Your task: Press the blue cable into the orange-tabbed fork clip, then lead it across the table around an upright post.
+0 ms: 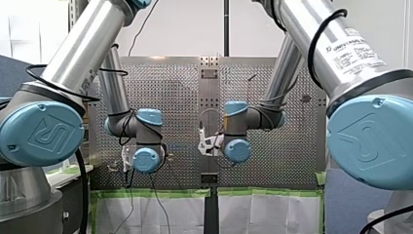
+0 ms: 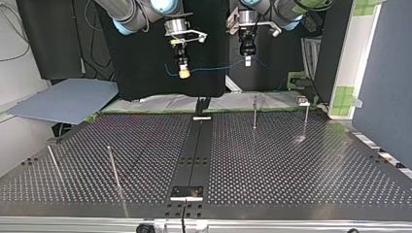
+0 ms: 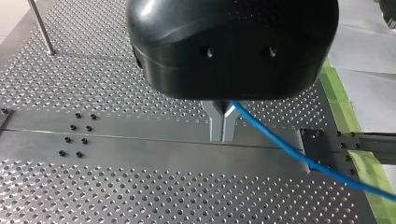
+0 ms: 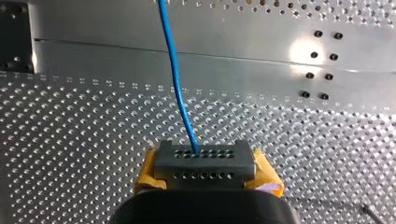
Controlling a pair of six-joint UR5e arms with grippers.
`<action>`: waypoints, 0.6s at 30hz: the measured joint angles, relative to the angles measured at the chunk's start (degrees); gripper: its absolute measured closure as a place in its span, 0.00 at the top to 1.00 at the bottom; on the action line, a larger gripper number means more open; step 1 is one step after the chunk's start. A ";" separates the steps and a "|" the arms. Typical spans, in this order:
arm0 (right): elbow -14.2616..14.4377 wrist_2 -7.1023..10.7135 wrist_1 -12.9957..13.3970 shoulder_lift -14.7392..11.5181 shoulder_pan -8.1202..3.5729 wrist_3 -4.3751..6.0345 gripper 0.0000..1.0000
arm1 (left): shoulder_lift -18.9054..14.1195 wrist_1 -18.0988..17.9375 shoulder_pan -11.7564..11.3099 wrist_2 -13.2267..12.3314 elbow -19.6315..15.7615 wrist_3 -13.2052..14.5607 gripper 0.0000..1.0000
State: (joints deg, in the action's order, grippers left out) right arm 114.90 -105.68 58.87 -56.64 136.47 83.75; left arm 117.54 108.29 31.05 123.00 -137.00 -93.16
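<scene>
Left gripper [image 3: 223, 135] and right gripper [image 4: 205, 161] both pinch blue cable [image 4: 175, 70], upright posts [image 2: 254, 114] well apart on table [image 2: 291, 165]

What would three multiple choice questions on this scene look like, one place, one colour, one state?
1. Where is the blue cable? A in a box; B aloft between my right gripper and my left gripper; C in a person's hand.
2. My right gripper's pads are: A yellow; B green; C white.
3. My left gripper is: A wide open; B out of sight; C shut on the cable.
B: the top view shows it strung between them. A: the right wrist view shows yellow. C: its metal fingers meet at the cable.
</scene>
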 joint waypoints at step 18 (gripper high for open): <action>-6.67 -7.00 -2.43 9.49 2.43 -1.73 0.00 | 0.00 0.00 0.00 0.00 0.00 0.00 0.00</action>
State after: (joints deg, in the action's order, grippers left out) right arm 108.23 -112.68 56.44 -47.15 138.91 82.02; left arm 117.54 108.29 31.04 123.00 -137.00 -93.16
